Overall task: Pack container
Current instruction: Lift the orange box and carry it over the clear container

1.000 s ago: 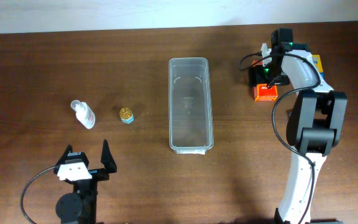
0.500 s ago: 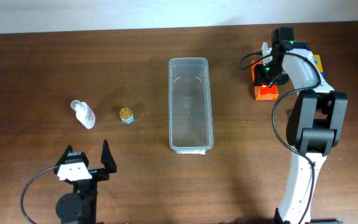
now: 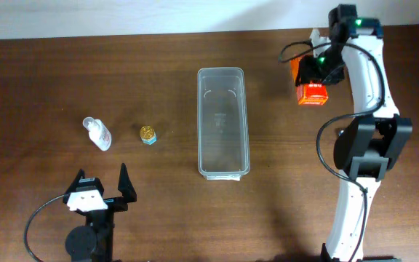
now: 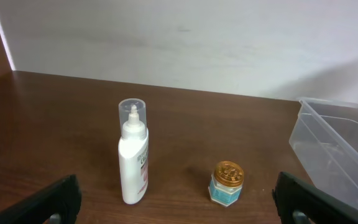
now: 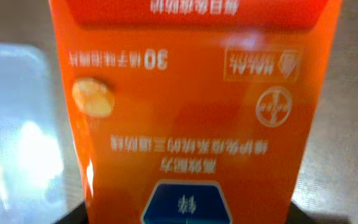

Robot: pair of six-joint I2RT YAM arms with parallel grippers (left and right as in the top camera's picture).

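The container (image 3: 223, 124), a long clear plastic bin, lies empty at the table's middle; its far left corner shows at the right of the left wrist view (image 4: 340, 146). My right gripper (image 3: 313, 73) is shut on an orange box (image 3: 312, 94) to the right of the container's far end. In the right wrist view the box (image 5: 191, 106) fills the picture and hides the jaws. My left gripper (image 3: 100, 186) stands open near the front left, its dark fingers (image 4: 55, 200) wide apart with nothing between them.
A white bottle (image 3: 97, 133) (image 4: 133, 155) and a small gold-lidded jar (image 3: 148, 135) (image 4: 227, 182) stand left of the container, just beyond the left gripper. A pale wall runs along the table's far edge (image 3: 158, 33).
The right gripper has shut on the orange box and carried it up and toward the far edge. The left arm has not moved.
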